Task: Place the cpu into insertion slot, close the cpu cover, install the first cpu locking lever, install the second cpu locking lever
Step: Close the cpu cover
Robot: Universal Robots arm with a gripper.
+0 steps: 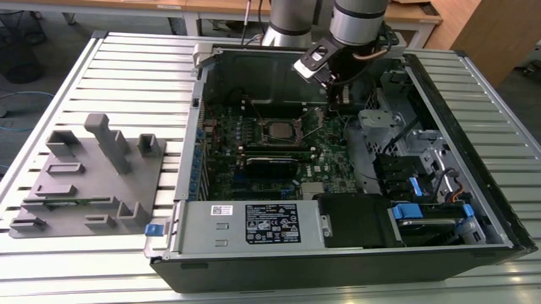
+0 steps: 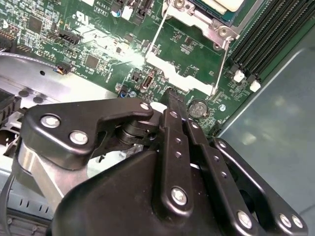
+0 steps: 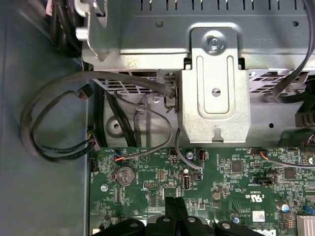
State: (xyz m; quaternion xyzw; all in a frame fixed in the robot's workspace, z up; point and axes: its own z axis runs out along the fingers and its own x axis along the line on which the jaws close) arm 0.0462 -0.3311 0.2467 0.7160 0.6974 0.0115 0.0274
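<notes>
The cpu (image 1: 277, 130) lies flat in the insertion slot (image 1: 277, 120), its silver-grey top up, amid the green board inside the open case. A corner of it (image 2: 216, 4) shows in the second wrist view inside the slot's metal rim (image 2: 206, 27). The cpu cover (image 1: 315, 126) stands open, hinged at the slot's edge on the exterior view's right. Its thin frame sides and bright free edge (image 2: 172, 73) lean toward my gripper (image 2: 171, 93). My gripper (image 1: 341, 106) is shut with nothing between its fingers, the tips (image 3: 174, 201) just beside that free edge; contact cannot be told.
Black memory sockets (image 1: 270, 151) lie just in front of the slot. A power supply (image 1: 253, 225) fills the case front, a drive cage (image 1: 406, 152) the exterior view's right. A metal bracket (image 3: 214, 93) and looped cables (image 3: 59, 123) sit past the board edge. A grey fixture (image 1: 89, 177) stands on the table.
</notes>
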